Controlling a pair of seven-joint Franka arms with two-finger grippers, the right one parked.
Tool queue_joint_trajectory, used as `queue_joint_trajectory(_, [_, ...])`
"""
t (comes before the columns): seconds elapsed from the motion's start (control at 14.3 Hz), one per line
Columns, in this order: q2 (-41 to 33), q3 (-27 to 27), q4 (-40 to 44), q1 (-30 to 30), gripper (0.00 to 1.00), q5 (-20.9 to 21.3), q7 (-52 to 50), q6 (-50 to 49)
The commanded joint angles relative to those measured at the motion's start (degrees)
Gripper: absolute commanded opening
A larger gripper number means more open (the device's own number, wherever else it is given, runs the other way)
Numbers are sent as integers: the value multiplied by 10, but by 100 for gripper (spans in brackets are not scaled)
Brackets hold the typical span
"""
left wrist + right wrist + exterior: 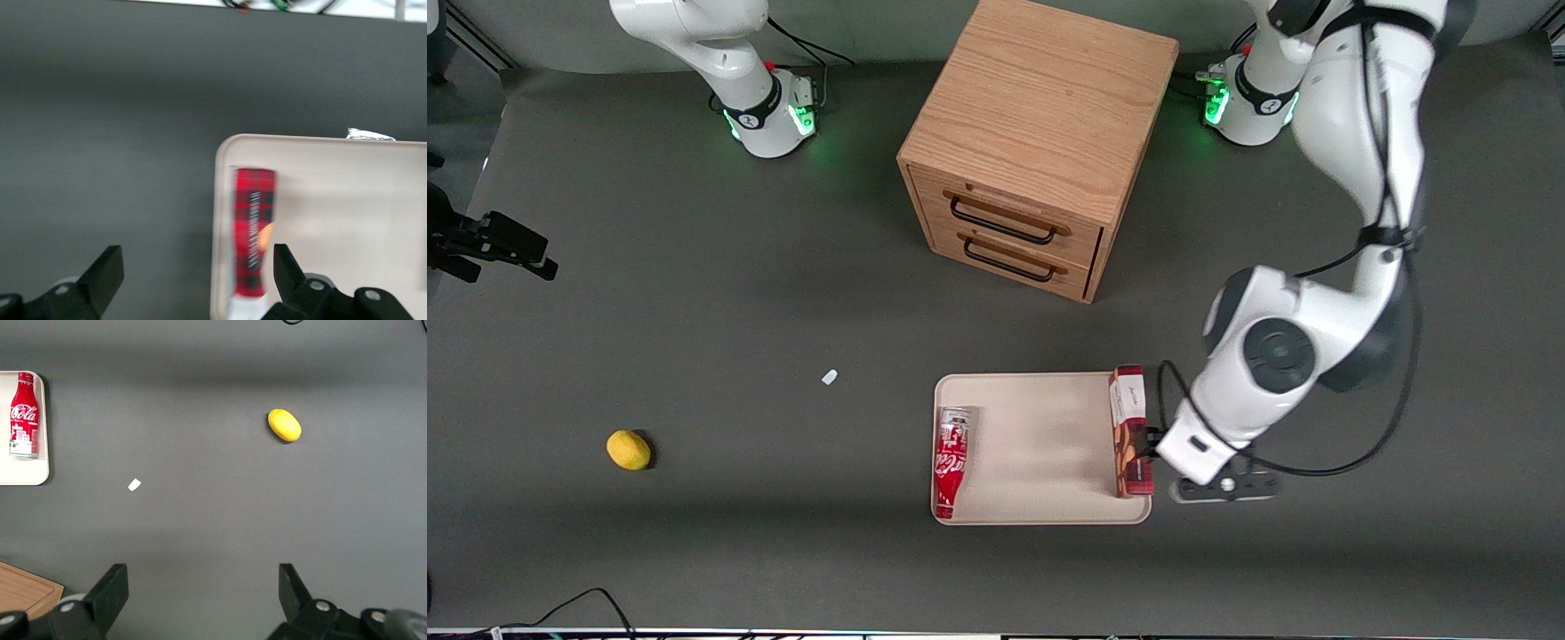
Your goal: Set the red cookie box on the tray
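**Cookie box parked on the tray's edge**

The red cookie box (1128, 431) is seen lying on the tray (1040, 427), right along the rim at the working arm's end, its white panel pointed toward the wooden cabinet (1036, 147). A Coca-Cola bottle can (951, 460) is laid along the tray's rim at the parked arm's end. The gripper (197, 280) is moving well above the table, off the tray's edge, with its fingers (107, 270) spread wide and nothing pinched between them. A lemon (629, 450) and a small white scrap (830, 377) are left on the table toward the parked arm's end.
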Motion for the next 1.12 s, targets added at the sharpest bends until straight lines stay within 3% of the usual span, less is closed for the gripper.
queue_joint_trajectory(0.0, [-123,-4,-120,44,100,-29,41,-29])
queue_joint_trajectory(0.42, [-279,-5,-170,132,100,-34,157,-187])
queue_joint_trajectory(0.63, [-350,-6,-208,171,100,-35,216,-221])
queue_joint_trajectory(1.05, [-423,-19,-211,212,100,-71,266,-285])
